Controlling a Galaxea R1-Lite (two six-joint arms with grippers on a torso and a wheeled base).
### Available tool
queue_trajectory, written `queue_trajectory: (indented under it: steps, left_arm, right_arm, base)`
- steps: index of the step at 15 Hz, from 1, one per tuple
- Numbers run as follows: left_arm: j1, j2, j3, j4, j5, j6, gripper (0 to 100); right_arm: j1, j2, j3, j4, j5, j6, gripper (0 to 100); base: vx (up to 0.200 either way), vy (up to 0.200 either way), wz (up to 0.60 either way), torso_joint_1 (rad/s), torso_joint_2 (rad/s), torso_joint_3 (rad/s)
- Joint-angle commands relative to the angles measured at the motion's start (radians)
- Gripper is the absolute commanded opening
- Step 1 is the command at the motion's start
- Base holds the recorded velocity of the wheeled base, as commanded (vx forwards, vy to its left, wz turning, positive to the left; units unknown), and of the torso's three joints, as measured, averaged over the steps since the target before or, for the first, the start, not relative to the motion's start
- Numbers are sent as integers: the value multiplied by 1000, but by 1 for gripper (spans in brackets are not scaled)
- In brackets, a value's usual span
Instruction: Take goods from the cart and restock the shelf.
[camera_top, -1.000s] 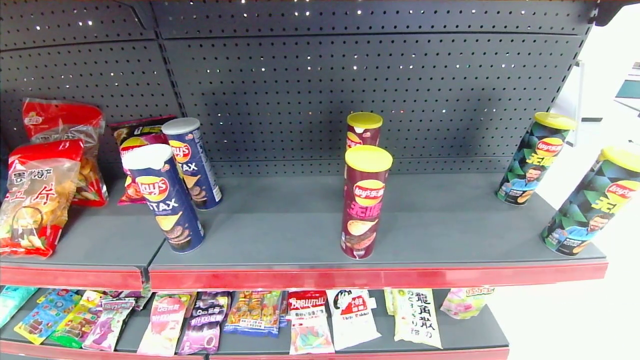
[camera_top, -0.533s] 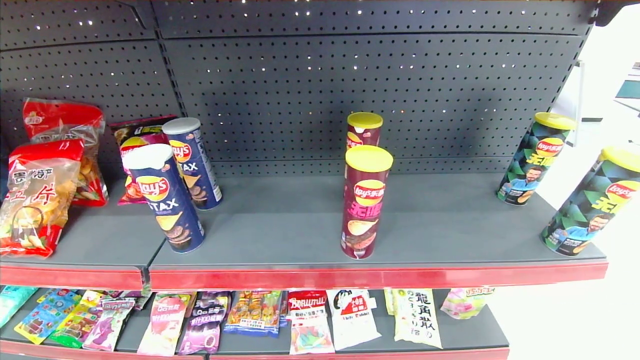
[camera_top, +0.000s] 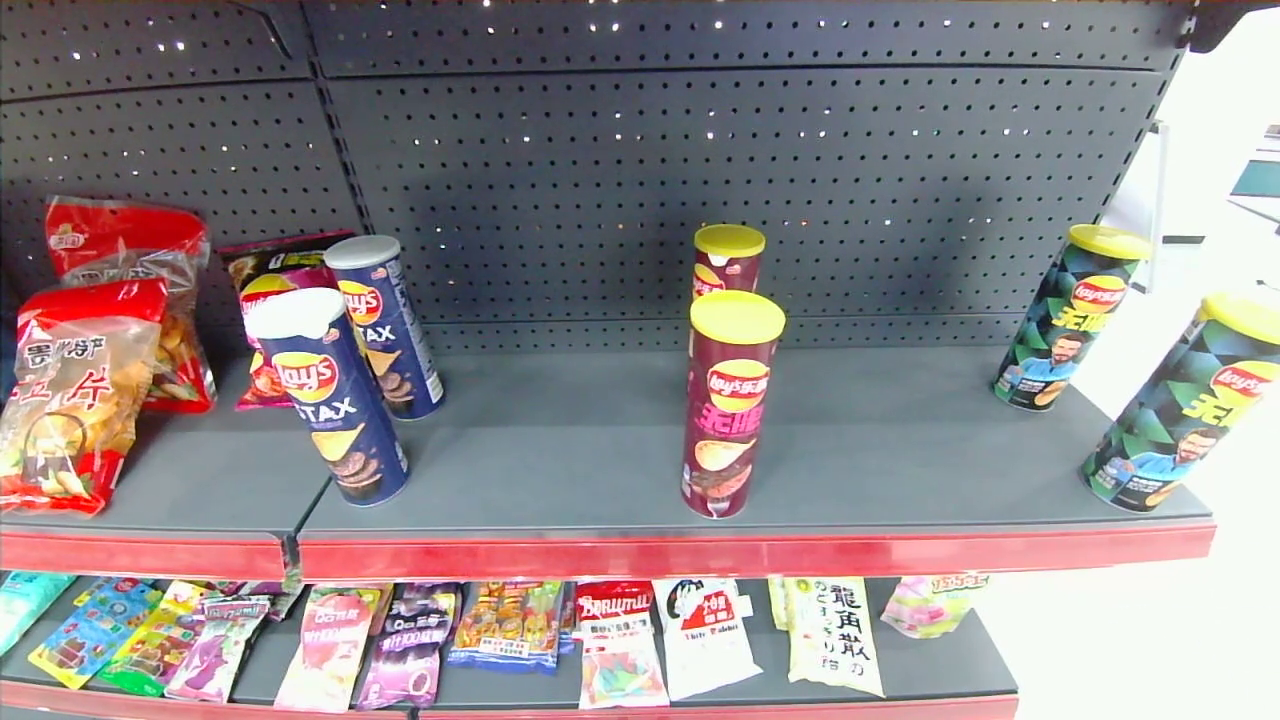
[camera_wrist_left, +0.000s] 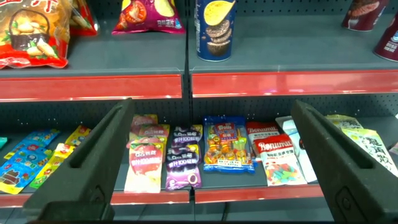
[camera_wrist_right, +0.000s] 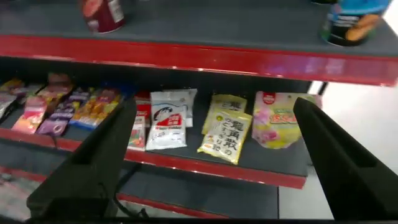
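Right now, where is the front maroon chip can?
In the head view, the front maroon can stands upright near the middle of the upper shelf, by its red edge, in front of the second maroon can; blue cans stand to its left.

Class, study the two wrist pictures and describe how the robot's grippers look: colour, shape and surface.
The left gripper has two matte black fingers. They are long, flat-sided and wedge-like, narrowing toward squared tips, and a stepped ridge runs along each. The right gripper looks the same, and its dark surfaces are just as plain.
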Motion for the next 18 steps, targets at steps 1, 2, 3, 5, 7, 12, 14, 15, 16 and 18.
queue_trajectory:
  steps: [1, 2, 3, 5, 7, 12, 14, 15, 16, 18]
  left_arm:
    - [0, 1, 0, 0, 0, 0, 100]
    - [0, 1, 0, 0, 0, 0, 100]
    - [0, 1, 0, 0, 0, 0, 100]
    - [0, 1, 0, 0, 0, 0, 100]
    - [0, 1, 0, 0, 0, 0, 100]
    - [0, 1, 0, 0, 0, 0, 100]
    - [0, 1, 0, 0, 0, 0, 100]
    - [0, 1, 0, 0, 0, 0, 100]
    - [0, 1, 0, 0, 0, 0, 100]
    - [0, 1, 0, 0, 0, 0, 100]
  right_arm:
    - [-11, 14, 4, 3, -13, -14, 100]
    - [-120, 49, 4, 1, -28, -16, 100]
    - [-163, 43, 4, 1, -24, -14, 100]
    - [-153, -18, 4, 1, -24, -17, 100]
    - [-199, -83, 4, 1, -27, -17, 100]
    - [-206, -107, 5, 1, -22, -14, 100]
    - [-207, -107, 5, 1, -28, -16, 100]
    - [-207, -107, 5, 1, -33, -17, 100]
    - [-207, -107, 5, 1, -33, -16, 100]
    - [-207, -107, 5, 1, -34, -16, 100]
  base:
    - [0, 0, 0, 0, 0, 0]
    - [0, 0, 0, 0, 0, 0]
    - [0, 0, 0, 0, 0, 0]
    - [0, 0, 0, 0, 0, 0]
    - [0, 0, 0, 0, 0, 0]
    - [0, 0, 0, 0, 0, 0]
    - [0, 0, 0, 0, 0, 0]
    - [0, 0, 0, 0, 0, 0]
    - [0, 0, 0, 0, 0, 0]
    - [0, 0, 0, 0, 0, 0]
